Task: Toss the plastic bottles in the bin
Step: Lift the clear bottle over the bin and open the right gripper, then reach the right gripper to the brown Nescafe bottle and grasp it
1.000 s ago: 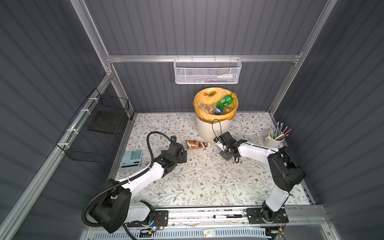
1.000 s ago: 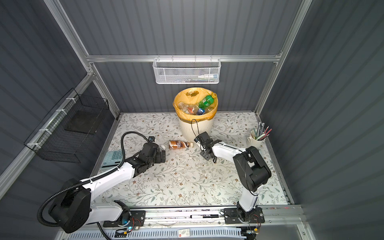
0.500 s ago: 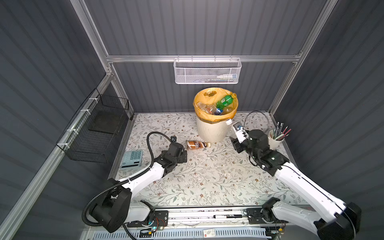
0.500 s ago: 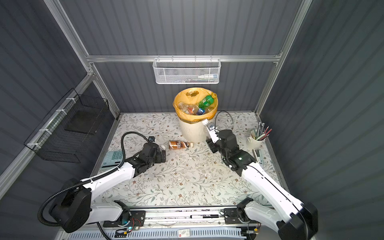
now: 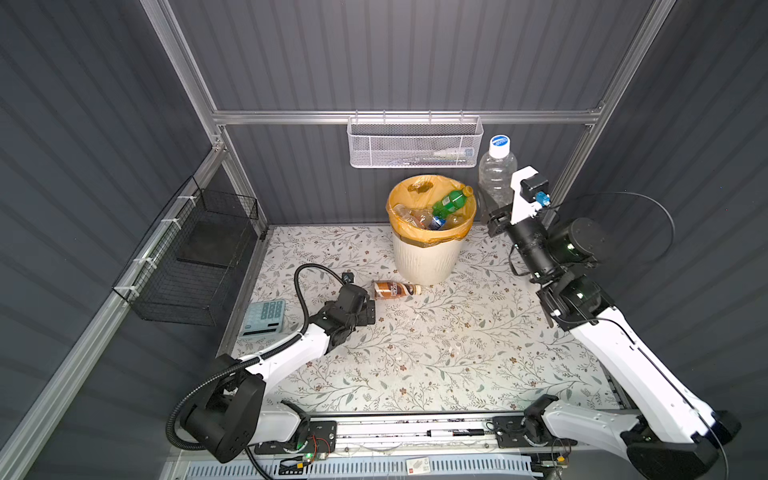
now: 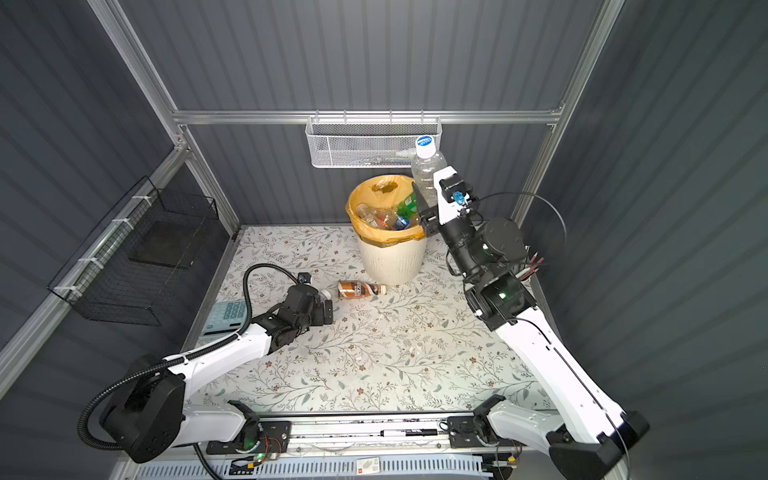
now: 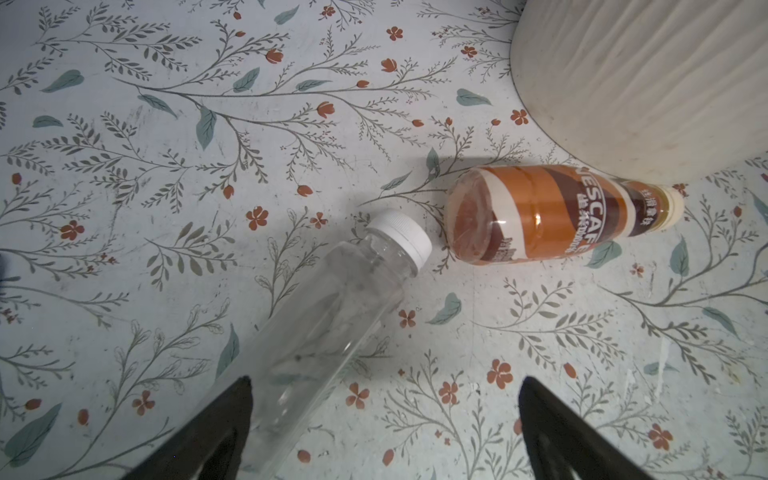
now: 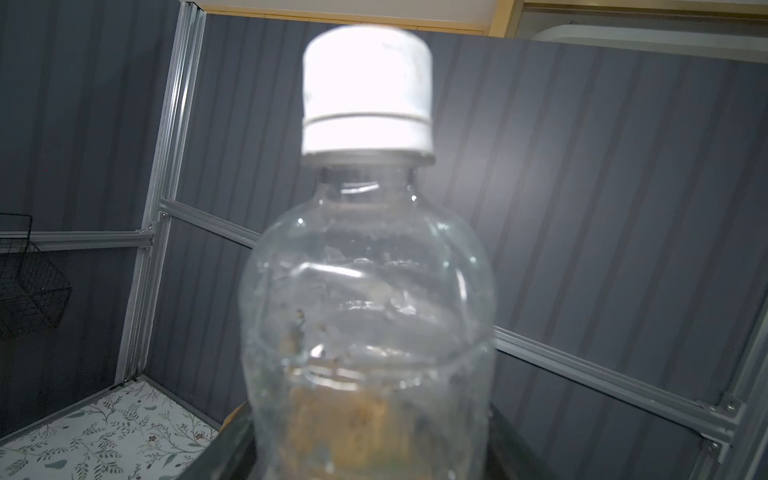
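The cream ribbed bin [image 5: 424, 264] [image 6: 390, 262] with its orange liner stands at the back and holds several plastic bottles, a green one [image 5: 449, 203] on top. My right gripper [image 5: 500, 199] [image 6: 432, 195] [image 8: 370, 440] is shut on an upright clear bottle [image 5: 496, 168] [image 6: 428, 168] [image 8: 370, 311] with a white cap, raised above and just right of the bin's rim. A brown-labelled bottle [image 5: 392, 289] [image 6: 359, 289] [image 7: 540, 212] lies on the table in front of the bin. My left gripper [image 5: 368, 309] [image 6: 326, 309] [image 7: 384, 386] is open, low over a lying clear bottle [image 7: 332, 311] that rests against one finger.
A white mesh basket [image 5: 415, 143] hangs on the back wall above the bin. On the left wall there is a black wire basket [image 5: 195, 257]. A calculator [image 5: 264, 318] lies at the table's left edge, and a pen cup [image 6: 530, 266] stands behind my right arm.
My right arm has swung out from beside the bin and lifted the clear bottle from table level to above the bin's rim. The left arm has not moved.
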You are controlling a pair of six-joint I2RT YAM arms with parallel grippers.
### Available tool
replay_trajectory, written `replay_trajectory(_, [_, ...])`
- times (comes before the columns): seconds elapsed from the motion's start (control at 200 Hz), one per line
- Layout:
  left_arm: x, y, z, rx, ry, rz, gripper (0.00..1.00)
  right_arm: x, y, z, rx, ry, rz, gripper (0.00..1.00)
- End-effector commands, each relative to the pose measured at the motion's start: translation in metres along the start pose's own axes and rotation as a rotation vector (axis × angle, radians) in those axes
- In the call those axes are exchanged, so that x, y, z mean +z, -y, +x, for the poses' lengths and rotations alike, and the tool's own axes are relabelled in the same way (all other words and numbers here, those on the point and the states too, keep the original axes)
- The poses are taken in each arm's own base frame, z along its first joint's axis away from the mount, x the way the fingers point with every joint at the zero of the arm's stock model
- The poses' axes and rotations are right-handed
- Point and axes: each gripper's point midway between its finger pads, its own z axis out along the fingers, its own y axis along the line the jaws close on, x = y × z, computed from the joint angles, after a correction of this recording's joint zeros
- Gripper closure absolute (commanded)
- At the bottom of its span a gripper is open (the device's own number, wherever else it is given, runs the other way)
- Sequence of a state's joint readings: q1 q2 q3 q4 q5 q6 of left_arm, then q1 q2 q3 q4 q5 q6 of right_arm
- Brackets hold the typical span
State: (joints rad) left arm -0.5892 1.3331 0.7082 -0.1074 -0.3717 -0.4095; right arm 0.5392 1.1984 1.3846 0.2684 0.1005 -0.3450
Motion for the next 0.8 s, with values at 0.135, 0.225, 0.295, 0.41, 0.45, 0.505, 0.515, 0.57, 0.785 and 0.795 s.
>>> replay_trajectory(0.135, [0.003, 0.002, 0.003, -0.021, -0.006, 0.015, 0.0, 0.081, -0.015, 0.126, 0.004, -0.272, -0.039, 0.23])
replay_trajectory(0.225, [0.002, 0.001, 0.005, -0.021, -0.011, 0.016, 0.0, 0.092, -0.007, 0.181, -0.017, -0.441, -0.013, 0.03])
replay_trajectory(0.295, [0.002, -0.001, 0.008, -0.022, -0.015, 0.012, 0.0, 0.088, 0.003, 0.195, -0.059, -0.488, 0.035, 0.01])
replay_trajectory(0.41, [0.001, -0.003, 0.011, -0.029, -0.014, 0.009, 0.0, 0.07, 0.009, 0.18, -0.05, -0.434, 0.063, 0.01])
replay_trajectory(0.45, [0.001, -0.004, 0.013, -0.032, -0.017, 0.008, 0.0, 0.064, 0.013, 0.172, -0.043, -0.412, 0.076, 0.01])
replay_trajectory(0.505, [0.002, -0.002, 0.012, -0.035, -0.019, 0.013, 0.0, 0.056, 0.018, 0.163, -0.029, -0.396, 0.1, 0.01])
replay_trajectory(0.515, [0.002, -0.002, 0.013, -0.036, -0.019, 0.013, 0.0, 0.055, 0.019, 0.162, -0.026, -0.395, 0.102, 0.01])
replay_trajectory(0.57, [0.004, -0.001, 0.013, -0.038, -0.022, 0.017, 0.0, 0.046, 0.023, 0.158, -0.018, -0.391, 0.122, 0.01])
replay_trajectory(0.785, [0.007, 0.001, 0.016, -0.048, -0.036, 0.02, 0.0, 0.004, 0.037, 0.186, -0.015, -0.474, 0.208, 0.01])
replay_trajectory(0.795, [0.007, 0.0, 0.016, -0.048, -0.036, 0.018, 0.0, 0.002, 0.039, 0.185, -0.01, -0.475, 0.215, 0.01])
